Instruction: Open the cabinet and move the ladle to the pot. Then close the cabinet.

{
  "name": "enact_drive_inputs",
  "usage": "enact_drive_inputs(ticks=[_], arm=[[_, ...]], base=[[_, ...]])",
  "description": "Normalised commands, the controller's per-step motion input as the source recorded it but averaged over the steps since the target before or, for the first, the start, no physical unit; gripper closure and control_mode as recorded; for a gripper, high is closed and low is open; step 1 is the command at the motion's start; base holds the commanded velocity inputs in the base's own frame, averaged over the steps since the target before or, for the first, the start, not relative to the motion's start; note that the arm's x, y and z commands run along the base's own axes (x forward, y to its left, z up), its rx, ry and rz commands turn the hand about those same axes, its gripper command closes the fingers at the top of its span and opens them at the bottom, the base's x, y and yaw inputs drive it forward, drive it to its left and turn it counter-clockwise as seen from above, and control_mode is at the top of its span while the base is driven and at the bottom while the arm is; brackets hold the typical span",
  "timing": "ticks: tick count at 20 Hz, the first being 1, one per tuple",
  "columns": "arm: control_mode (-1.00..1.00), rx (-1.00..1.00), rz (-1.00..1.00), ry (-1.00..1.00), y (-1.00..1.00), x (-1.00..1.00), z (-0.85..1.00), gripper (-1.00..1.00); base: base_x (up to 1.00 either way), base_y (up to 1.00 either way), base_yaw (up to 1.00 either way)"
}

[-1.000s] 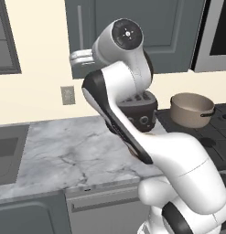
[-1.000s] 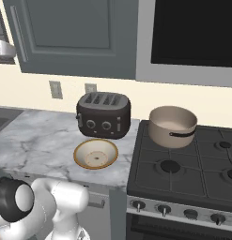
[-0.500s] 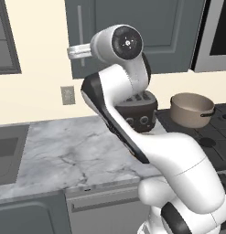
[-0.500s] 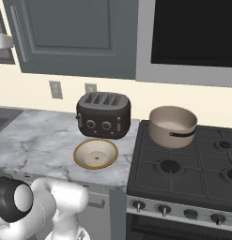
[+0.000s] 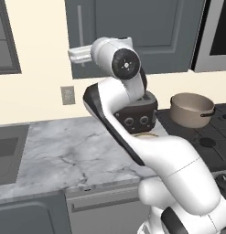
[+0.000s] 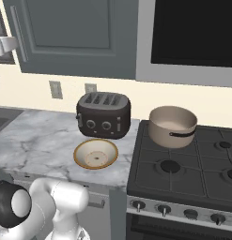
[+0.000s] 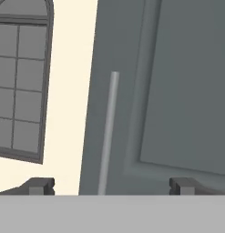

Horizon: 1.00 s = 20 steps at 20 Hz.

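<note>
From the left, the gripper (image 5: 74,55) has come down closer to the cabinet (image 5: 132,32); its door is shut. From the right, the pot (image 6: 173,125) sits on the stove (image 6: 192,173). The hand view shows wide jaws around the handle (image 7: 108,136), not touching. Next comes grabbing it.

Arm rises from the base, folds at the elbow, and reaches up to the level of the cabinet (image 5: 132,32) door's lower part. Wrist joint sits in front of the door's lower edge; the hand extends sideways from it toward the handle (image 7: 108,132) side. Pincer (image 7: 109,185) faces the door, jaws fully spread, empty. The two dark fingertips (image 7: 41,185) straddle the handle's lower end, one on each side, not touching it.
</note>
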Motion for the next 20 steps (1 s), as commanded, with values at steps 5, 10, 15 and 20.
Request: enact_drive_inputs(ticks=[5,10,15,20], arm=[[-1.00,0.00,0.00,-0.05,0.00,0.13,0.09,-1.00],[-1.00,0.00,0.00,0.00,0.00,0.13,0.12,-1.00],[-1.00,0.00,0.00,0.01,0.00,0.21,0.05,-1.00],[-1.00,0.00,0.00,0.03,0.00,0.37,0.00,-1.00]], base=[[0.00,0.00,0.00],[0.00,0.00,0.00],[0.00,0.00,0.00],[0.00,0.00,0.00]])
